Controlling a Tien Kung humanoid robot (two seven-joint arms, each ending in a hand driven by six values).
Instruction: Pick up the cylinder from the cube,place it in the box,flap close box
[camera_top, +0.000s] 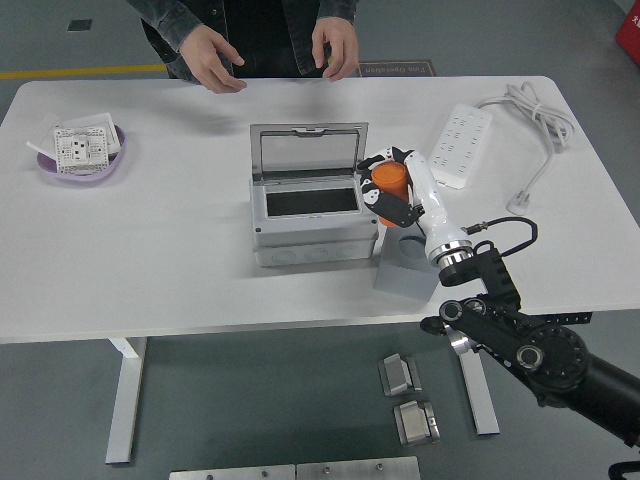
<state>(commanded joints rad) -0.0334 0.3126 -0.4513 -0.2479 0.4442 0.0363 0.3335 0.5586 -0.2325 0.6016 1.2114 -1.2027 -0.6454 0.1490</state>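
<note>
1. The right robot hand (388, 188) grips the orange cylinder (390, 181), held above the grey cube (404, 268), beside the open grey box (311, 221).
2. A person's hands (335, 44) hover over the worktop's (160, 250) far edge.

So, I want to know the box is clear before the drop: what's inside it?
Through the opening of the box, under its raised lid, only a dark interior shows. Nothing visible inside, but the rim hides its edges. The right hand holds the cylinder beside it.

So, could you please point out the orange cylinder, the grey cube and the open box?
orange cylinder (391, 180), head view, its orange side.
grey cube (404, 272), head view, its front face.
open box (308, 240), head view, its front wall.
</note>
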